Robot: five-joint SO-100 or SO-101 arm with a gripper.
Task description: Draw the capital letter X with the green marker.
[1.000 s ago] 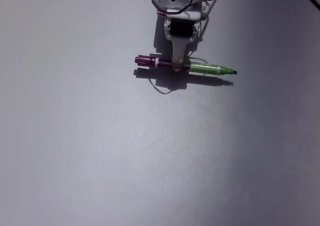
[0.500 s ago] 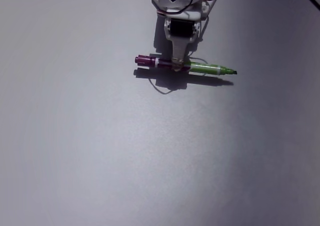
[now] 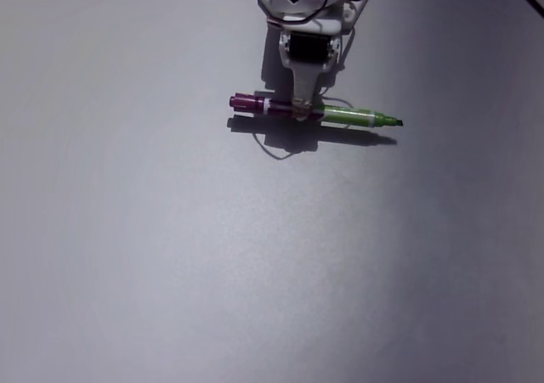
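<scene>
- The white plastic arm comes in from the top edge of the fixed view, a black motor block set in its wrist and thin red wires looping beside it.
- Its two-finger gripper (image 3: 302, 109) points down toward the bottom of the picture, and the pale fingers (image 3: 303, 90) look drawn together around the middle of the slim green marker (image 3: 353, 115), with no gap showing between them and the barrel.
- The marker lies nearly level across the view: the magenta-purple rear half sticks out to the left of the fingers, the lime-green front half to the right, with thin white bands on the barrel.
- Its small dark green tip points right and sits slightly lower than the rear end.
- A dark shadow of the marker and the fingers falls just below them on the plain grey table (image 3: 255, 273).
- A thin curved line shows at the lower edge of that shadow; I cannot tell whether it is ink.
</scene>
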